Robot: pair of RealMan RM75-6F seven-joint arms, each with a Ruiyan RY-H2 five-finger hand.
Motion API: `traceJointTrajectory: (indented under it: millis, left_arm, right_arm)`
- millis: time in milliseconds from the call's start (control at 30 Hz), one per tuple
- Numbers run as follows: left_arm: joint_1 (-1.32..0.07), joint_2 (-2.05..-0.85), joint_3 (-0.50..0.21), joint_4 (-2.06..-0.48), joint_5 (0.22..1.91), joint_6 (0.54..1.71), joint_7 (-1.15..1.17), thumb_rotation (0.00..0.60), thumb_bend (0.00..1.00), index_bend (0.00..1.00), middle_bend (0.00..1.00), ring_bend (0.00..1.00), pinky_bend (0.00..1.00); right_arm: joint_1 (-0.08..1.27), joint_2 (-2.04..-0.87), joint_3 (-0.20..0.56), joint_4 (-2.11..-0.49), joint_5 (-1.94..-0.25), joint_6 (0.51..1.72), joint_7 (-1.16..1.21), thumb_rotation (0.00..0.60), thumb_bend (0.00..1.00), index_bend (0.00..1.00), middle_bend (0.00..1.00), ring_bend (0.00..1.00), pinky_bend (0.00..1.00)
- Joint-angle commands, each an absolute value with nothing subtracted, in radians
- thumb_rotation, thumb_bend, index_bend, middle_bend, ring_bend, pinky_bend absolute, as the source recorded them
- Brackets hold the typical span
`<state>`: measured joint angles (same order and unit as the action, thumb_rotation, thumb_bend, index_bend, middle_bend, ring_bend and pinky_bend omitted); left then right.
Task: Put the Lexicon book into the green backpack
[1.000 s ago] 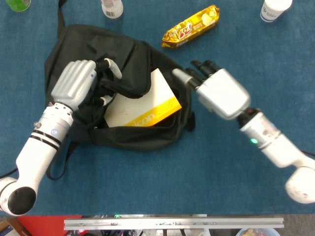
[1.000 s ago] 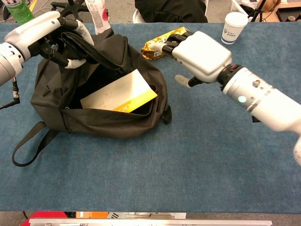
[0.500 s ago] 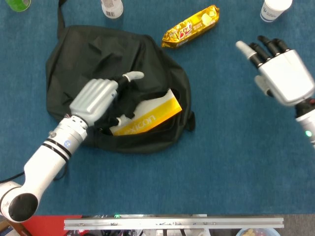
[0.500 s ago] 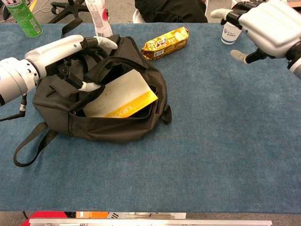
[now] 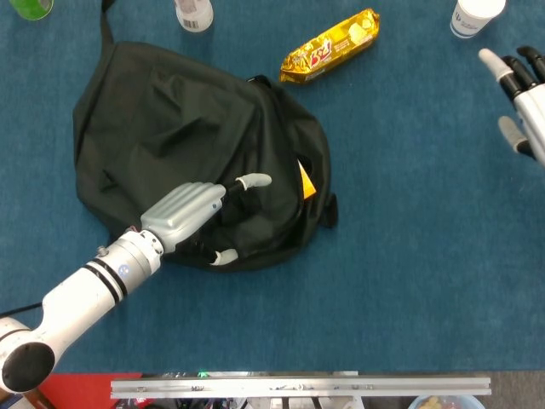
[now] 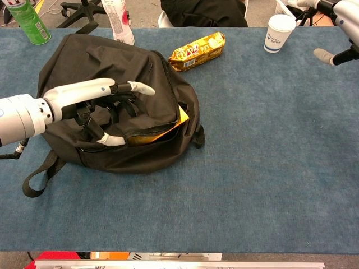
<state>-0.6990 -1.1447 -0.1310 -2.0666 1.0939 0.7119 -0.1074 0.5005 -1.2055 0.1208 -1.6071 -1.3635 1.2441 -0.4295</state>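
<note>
The dark backpack [image 5: 187,128] lies on the blue table [image 5: 400,273], its flap folded over the opening. Of the Lexicon book only a yellow corner [image 5: 305,181] pokes out at the bag's right side; in the chest view the book [image 6: 182,115] also shows as a thin yellow strip under the flap. My left hand [image 5: 192,217] lies at the bag's front edge and grips the flap, fingers over it and thumb below; the chest view shows the left hand [image 6: 92,103] the same way. My right hand [image 5: 524,94] hovers far right, fingers apart, holding nothing, and the right hand [image 6: 339,33] is cut off by the frame's corner.
A gold snack pack [image 5: 330,46] lies behind the bag. A paper cup [image 5: 473,17] stands at the far right. A white bottle [image 6: 118,19] and a green bottle [image 6: 25,21] stand at the far left. A bag strap [image 6: 36,176] loops toward the front left.
My left hand has drawn the flap forward over the book, which went from half exposed to nearly covered. My right hand has pulled away from the bag to the far right.
</note>
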Motion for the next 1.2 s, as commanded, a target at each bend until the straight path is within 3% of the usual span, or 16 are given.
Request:
traceJointTrajectory:
  millis: [33,167,267,333,400,433,533,567,767,933,1200]
  left_arm:
    - [-0.673,-1.145,-0.169,-2.046,1.152,0.709,-0.248,0.600,0.23,0.04,0.17,0.18,0.38]
    - [-0.672,-1.140,-0.183,-2.031,1.178,0.722,-0.274,0.599,0.23,0.00,0.04,0.04,0.23]
    - [-0.674,-1.143,-0.185,-2.029,1.186,0.733,-0.278,0.489,0.20,0.00,0.00,0.00,0.15]
    - [-0.674,-1.147,-0.181,-2.027,1.195,0.741,-0.272,0.367,0.18,0.00,0.00,0.00,0.11]
    - [-0.670,-1.149,-0.178,-2.022,1.205,0.760,-0.259,0.346,0.17,0.00,0.00,0.00,0.11]
    - [-0.667,-1.149,-0.175,-2.017,1.214,0.772,-0.248,0.373,0.17,0.00,0.00,0.00,0.11]
    - [-0.654,-1.139,-0.156,-1.995,1.234,0.813,-0.190,0.576,0.17,0.00,0.00,0.00,0.11]
    - [-0.647,-1.137,-0.150,-1.987,1.239,0.831,-0.170,0.600,0.17,0.00,0.00,0.00,0.11]
    - [-0.575,-1.151,-0.110,-1.912,1.275,0.987,-0.052,0.600,0.17,0.00,0.03,0.00,0.11]
    - [-0.483,-1.183,-0.084,-1.790,1.339,1.166,-0.006,0.600,0.17,0.07,0.06,0.00,0.11]
    - [-0.352,-1.214,-0.050,-1.623,1.386,1.344,-0.075,0.600,0.17,0.14,0.10,0.02,0.11]
  right_arm:
    - [0.496,-1.203,0.123,-1.602,-1.360,1.244,-0.423,0.600,0.29,0.15,0.29,0.18,0.29]
    - [0.491,-1.202,0.124,-1.597,-1.365,1.248,-0.417,0.600,0.29,0.15,0.29,0.18,0.29]
    - [0.488,-1.203,0.126,-1.593,-1.366,1.248,-0.412,0.600,0.29,0.15,0.29,0.18,0.29]
    - [0.487,-1.204,0.126,-1.589,-1.366,1.245,-0.409,0.600,0.29,0.15,0.29,0.18,0.29]
    - [0.486,-1.203,0.125,-1.584,-1.371,1.244,-0.407,0.600,0.29,0.15,0.29,0.18,0.29]
    - [0.485,-1.203,0.125,-1.582,-1.371,1.244,-0.406,0.600,0.29,0.15,0.29,0.18,0.29]
    - [0.481,-1.200,0.126,-1.579,-1.369,1.244,-0.404,0.600,0.29,0.15,0.29,0.18,0.29]
    - [0.479,-1.197,0.126,-1.581,-1.366,1.242,-0.404,0.600,0.29,0.15,0.29,0.18,0.29]
    - [0.451,-1.168,0.115,-1.599,-1.348,1.252,-0.421,0.600,0.29,0.20,0.32,0.20,0.32]
    - [0.389,-1.136,0.096,-1.607,-1.335,1.300,-0.388,0.600,0.30,0.33,0.40,0.27,0.41]
    - [0.275,-1.119,0.050,-1.581,-1.371,1.424,-0.375,0.600,0.30,0.43,0.45,0.31,0.42]
